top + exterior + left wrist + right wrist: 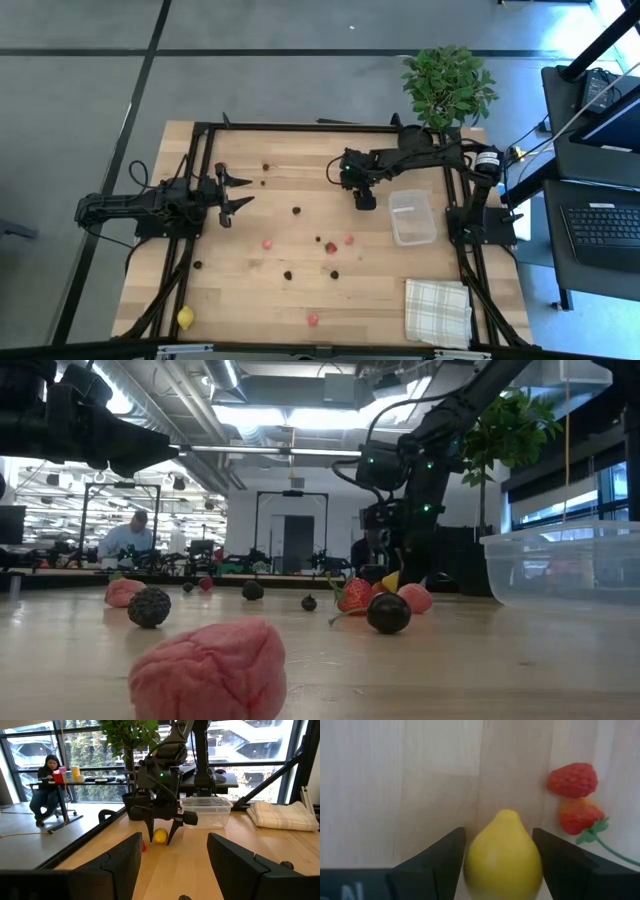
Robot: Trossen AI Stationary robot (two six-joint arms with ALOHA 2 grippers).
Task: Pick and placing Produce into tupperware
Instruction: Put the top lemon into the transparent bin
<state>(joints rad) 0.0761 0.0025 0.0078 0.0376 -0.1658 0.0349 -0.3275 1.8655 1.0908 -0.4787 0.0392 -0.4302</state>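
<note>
My right gripper (365, 200) points steeply down over the table's middle, open, low over the wood. One finger stands on each side of a yellow lemon-like piece (502, 860), also seen in the left wrist view (160, 836); the gripper hides it from above. Two red strawberries (572, 780) lie just beside it. More produce is scattered on the wood: a pink piece (268, 243), red ones (349, 240), dark berries (287, 274), a second lemon (186, 318). The clear tupperware (411, 217) stands right of the gripper. My left gripper (235, 192) waits open at the left.
A white checked cloth (437, 310) lies at the near right corner. A potted plant (447, 85) stands beyond the far right corner. A black frame (300, 126) borders the table. Small dark berries lie on the wood between the two arms. A person (47, 785) sits at a desk far off.
</note>
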